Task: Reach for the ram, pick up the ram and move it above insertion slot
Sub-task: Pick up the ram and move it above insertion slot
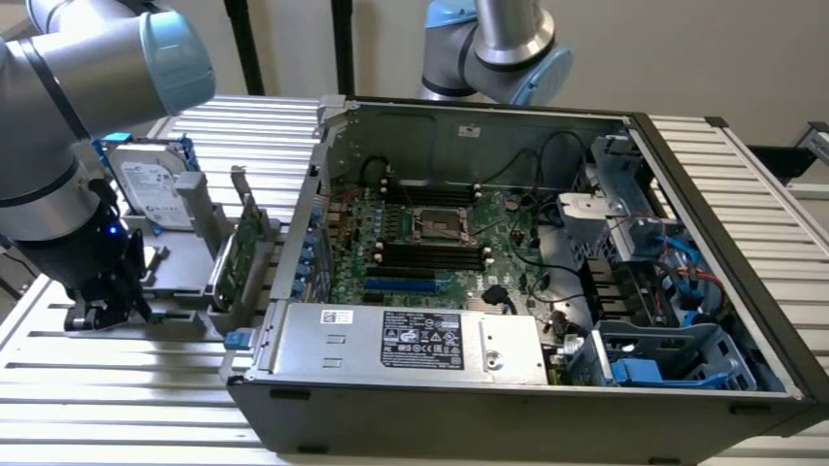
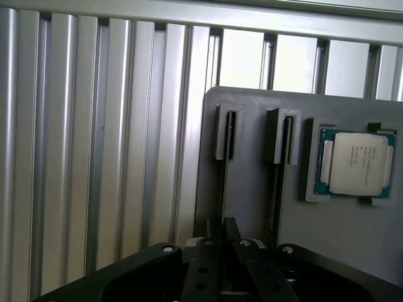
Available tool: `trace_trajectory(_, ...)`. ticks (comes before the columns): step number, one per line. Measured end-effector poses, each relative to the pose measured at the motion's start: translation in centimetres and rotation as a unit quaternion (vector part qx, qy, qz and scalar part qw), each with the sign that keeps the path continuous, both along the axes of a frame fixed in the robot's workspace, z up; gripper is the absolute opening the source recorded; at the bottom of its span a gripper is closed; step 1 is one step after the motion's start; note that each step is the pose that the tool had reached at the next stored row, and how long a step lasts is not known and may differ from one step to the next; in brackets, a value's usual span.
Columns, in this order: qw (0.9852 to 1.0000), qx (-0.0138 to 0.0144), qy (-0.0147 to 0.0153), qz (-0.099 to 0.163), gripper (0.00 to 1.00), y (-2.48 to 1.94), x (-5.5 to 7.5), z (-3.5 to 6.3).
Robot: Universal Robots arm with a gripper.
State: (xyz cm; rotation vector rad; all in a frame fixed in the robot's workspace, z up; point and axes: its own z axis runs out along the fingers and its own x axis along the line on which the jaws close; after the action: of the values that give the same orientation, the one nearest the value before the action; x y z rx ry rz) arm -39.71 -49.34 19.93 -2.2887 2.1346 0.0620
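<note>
Ram [image 2: 221, 189] — long thin board, edge-on — stands in a groove of the grey plastic holder [image 2: 249, 170] on the ribbed aluminium desk [image 2: 94, 138]; black end effector [image 2: 223, 228] pinches its edge, fingers nearly together.

The table [image 2: 94, 157] is ribbed bare metal, the holder [image 2: 252, 189] matt grey plastic, the processor [image 2: 357, 162] silvery metal-lidded.

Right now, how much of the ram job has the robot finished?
Done: the reach. The gripper is down at the gray holder beside the computer case. In hand: its fingers are pinched together over a narrow slot in the holder; I cannot tell whether the ram is between them. Left: lifting it and carrying it above the memory slots inside the case.
</note>
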Motion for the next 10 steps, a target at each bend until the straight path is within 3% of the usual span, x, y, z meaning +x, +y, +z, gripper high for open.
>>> trace_trajectory(10, 1.0, 0.0002, 0.0, -0.003, 0.13, 0.0, 0.01, -0.01)
